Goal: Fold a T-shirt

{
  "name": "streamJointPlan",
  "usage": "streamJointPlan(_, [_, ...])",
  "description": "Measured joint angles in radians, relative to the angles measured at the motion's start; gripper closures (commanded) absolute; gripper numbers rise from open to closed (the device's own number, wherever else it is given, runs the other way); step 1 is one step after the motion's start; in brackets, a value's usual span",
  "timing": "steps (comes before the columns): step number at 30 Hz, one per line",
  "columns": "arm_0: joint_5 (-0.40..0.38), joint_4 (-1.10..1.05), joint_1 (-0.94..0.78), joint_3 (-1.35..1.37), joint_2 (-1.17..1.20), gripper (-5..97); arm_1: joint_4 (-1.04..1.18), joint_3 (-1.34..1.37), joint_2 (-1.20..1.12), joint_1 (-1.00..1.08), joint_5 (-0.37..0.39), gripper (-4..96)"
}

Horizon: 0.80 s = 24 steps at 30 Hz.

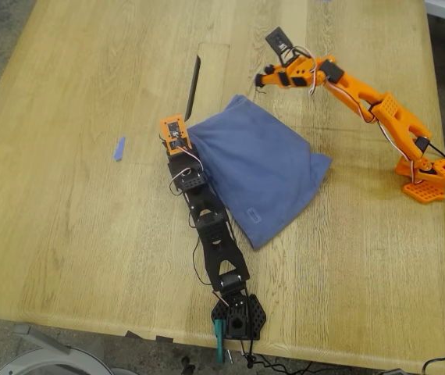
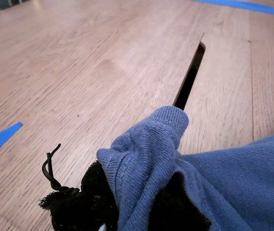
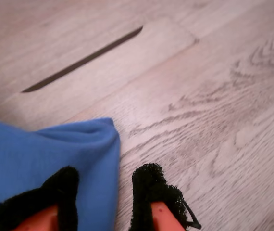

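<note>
The blue T-shirt (image 1: 258, 176) lies broad and flat near the middle of the wooden table (image 1: 66, 234), between the 2 arms. The black arm's gripper, my first gripper (image 1: 175, 137), sits at the shirt's edge toward the exterior view's left; its wrist view shows a hem of the cloth pinched and bunched up between the padded jaws, so it is clamped on fabric. The orange arm's gripper, my second gripper (image 1: 273, 76), hangs above the far corner of the shirt, and its jaws stand apart with nothing between them; 1 pad overlaps the cloth's corner, the other sits over bare wood.

The risk, as I judge it, is drag: if the black arm pulls while only that small pinch holds, the cloth could slide out of place. The slot (image 1: 193, 86) cut in the table lies just beyond the pinched hem, and cloth or a pad could catch there.
</note>
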Motion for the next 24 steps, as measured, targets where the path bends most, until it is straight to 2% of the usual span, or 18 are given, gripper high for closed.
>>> streamJointPlan(4, [0.000, 0.002, 0.000, 0.000, 0.000, 92, 0.038, 0.000, 0.000, -0.006, 0.121, 68.2])
streamJointPlan(10, [0.002, 0.018, 0.003, 0.002, 0.014, 92, -0.020, 0.000, 0.000, 0.015, 0.407, 69.6])
streamJointPlan(15, [0.002, 0.034, 0.011, 0.002, 0.014, 92, -0.043, 0.000, 0.000, 0.018, 0.566, 69.7])
streamJointPlan(18, [0.002, 0.046, 0.017, 0.002, 0.015, 92, -0.043, 0.002, 0.000, 0.015, 0.617, 69.7])
streamJointPlan(24, [0.002, 0.078, 0.031, 0.026, 0.060, 92, -0.074, 0.063, 0.000, 0.005, 0.635, 69.7])
